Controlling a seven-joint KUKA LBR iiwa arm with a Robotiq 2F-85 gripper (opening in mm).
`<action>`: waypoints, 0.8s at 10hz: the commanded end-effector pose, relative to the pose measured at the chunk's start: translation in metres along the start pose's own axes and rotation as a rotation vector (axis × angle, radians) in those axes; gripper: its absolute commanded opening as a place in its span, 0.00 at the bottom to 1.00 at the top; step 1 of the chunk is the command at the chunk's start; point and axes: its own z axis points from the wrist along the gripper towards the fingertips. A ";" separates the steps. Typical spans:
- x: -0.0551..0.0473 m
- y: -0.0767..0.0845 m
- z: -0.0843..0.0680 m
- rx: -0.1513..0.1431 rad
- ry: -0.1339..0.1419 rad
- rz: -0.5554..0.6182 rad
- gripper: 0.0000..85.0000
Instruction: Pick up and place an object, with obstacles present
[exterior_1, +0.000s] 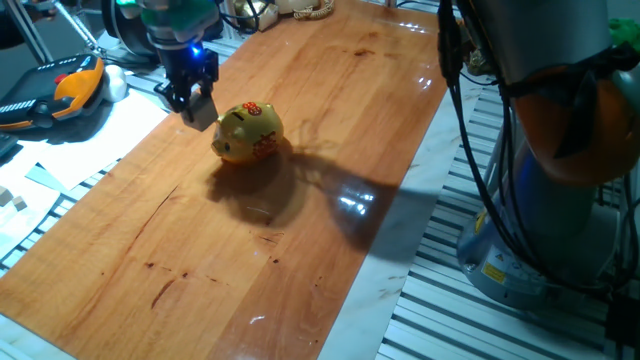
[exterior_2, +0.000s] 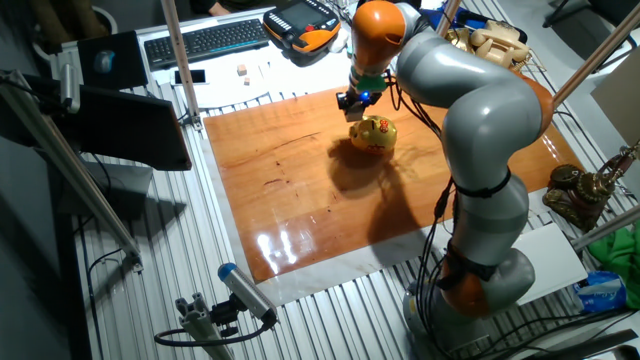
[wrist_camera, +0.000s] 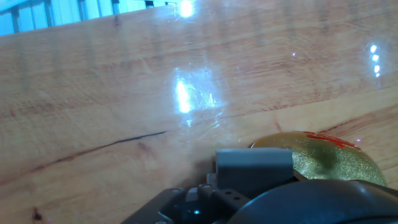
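Starting at the left of one fixed view, an orange-and-black hand controller (exterior_1: 70, 88) lies off the wooden bench (exterior_1: 330, 210), well clear of the work. Next come the fingers (exterior_1: 183, 96), hanging well above the bench's left edge and pointing down, just beside the gold pig bank (exterior_1: 250, 133). I judge they sit this close because the pig bank is the obstacle I have to work around, and the arm is skirting its snout side rather than passing over it. I cannot tell whether the fingers are spread or closed: the fixed views are too small, and the hand view shows only one grey finger (wrist_camera: 254, 165) against bare wood. A pale shape (exterior_1: 203, 112) shows at the fingertips. It may be the cube held there, or only a finger pad, and I cannot pick out the cube with certainty anywhere else on the bench. The pig bank stands upright near the middle of the bench, red markings on its top and flank. In the hand view its gold back (wrist_camera: 323, 163) fills the lower right, so any sideways move to the right passes over it. Further right the bench is bare and glossy. At the far right stands the arm's base (exterior_1: 540, 240), with cables hanging down in front of it.
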 end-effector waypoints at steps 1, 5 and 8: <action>0.000 0.000 0.000 0.001 0.012 -0.022 0.00; 0.000 0.000 0.000 -0.009 0.024 -0.042 0.00; 0.000 0.025 0.006 -0.003 0.008 0.038 0.00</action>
